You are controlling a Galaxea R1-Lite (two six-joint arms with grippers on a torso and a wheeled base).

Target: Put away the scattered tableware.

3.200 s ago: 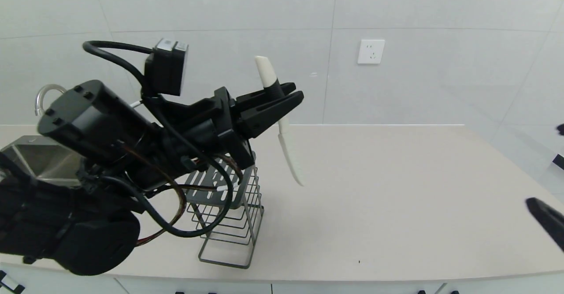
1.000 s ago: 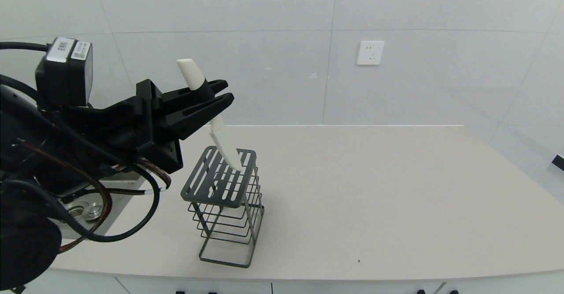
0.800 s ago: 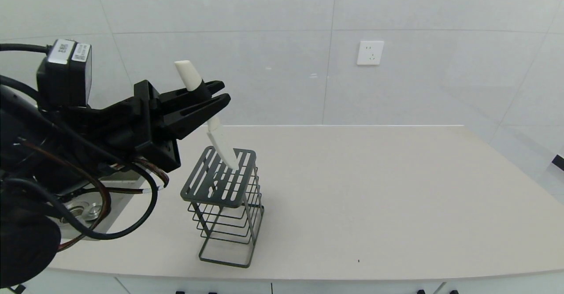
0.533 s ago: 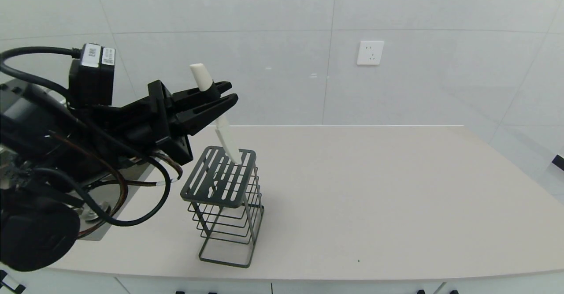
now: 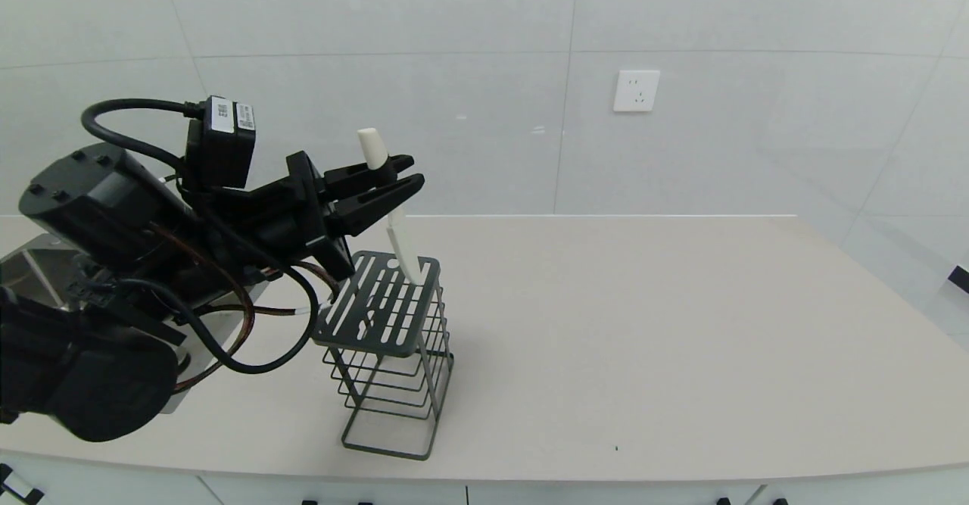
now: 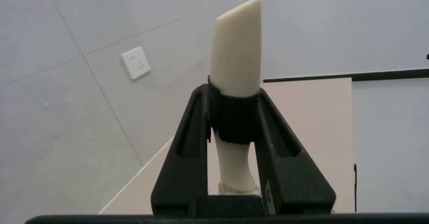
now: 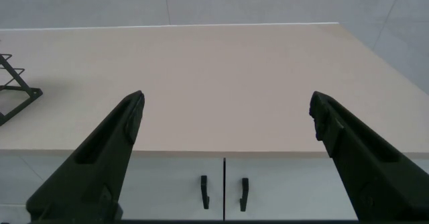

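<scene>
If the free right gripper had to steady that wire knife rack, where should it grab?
Probably the rack's upper right corner post, coming from the right: the left gripper and white knife crowd its top and left side, while the open right gripper has bare counter that way.

Swinging the left gripper [image 5: 415, 171] back over the wire rack [image 5: 376, 310], lowering the white knife [image 5: 400, 243] tip-first, straightening it upright.
</scene>
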